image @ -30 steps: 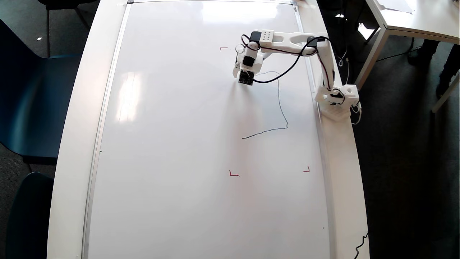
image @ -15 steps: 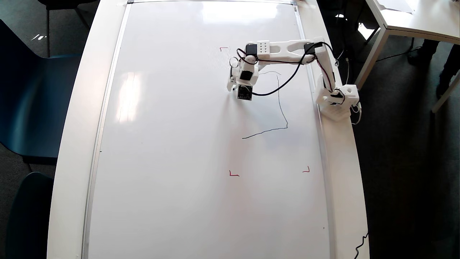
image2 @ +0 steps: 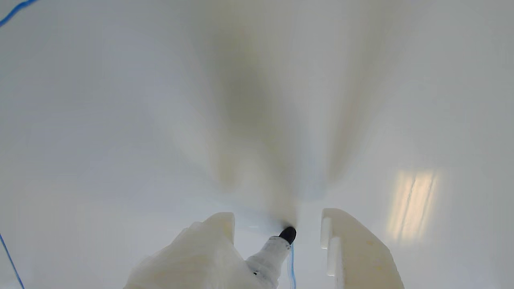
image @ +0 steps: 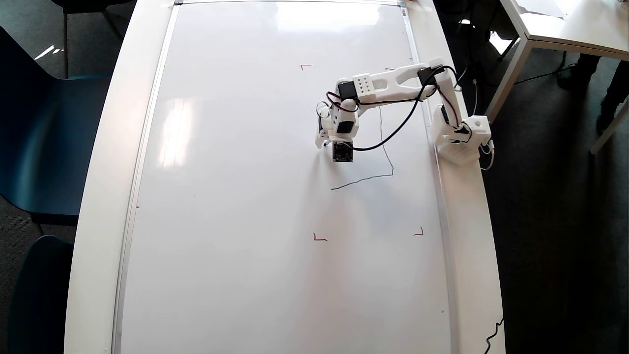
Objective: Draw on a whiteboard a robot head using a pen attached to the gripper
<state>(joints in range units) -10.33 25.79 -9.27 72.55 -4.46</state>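
Whiteboard (image: pixel 245 196), glossy white with a thin silver frame, fills most of the overhead view and lies on a white table (image: pixel 98 196) whose rim shows as a band along the left and right sides. Four small red corner marks stand in the right half of the board: upper left mark (image: pixel 305 66), lower left mark (image: pixel 320 238), lower right mark (image: pixel 418 232), and an upper right mark largely covered by the arm. Robot head (image: pixel 385 157) is so far a partial outline only: one thin line runs down the right-centre of the board, turns at a corner, and slants off toward the lower left. Arm base (image: pixel 462 135) sits on the table rim just beyond the board's right frame; the arm (image: pixel 388 86) reaches leftward over the board. Gripper (image: pixel 328 142) hangs over the board at right-centre, left of the vertical stroke and above the slanted stroke's free end. The board's whole left half and lower third are unmarked.

In the wrist view, the gripper (image2: pixel 277 226) enters from the bottom edge; its two white fingers (image2: pixel 345 245) stand apart, and the pen (image2: pixel 275 251) lies against the left finger with a clear gap to the right one. The pen's dark tip meets the board, with a short blue stroke directly beneath it. Fragments of blue line show at the upper left corner and lower left edge.
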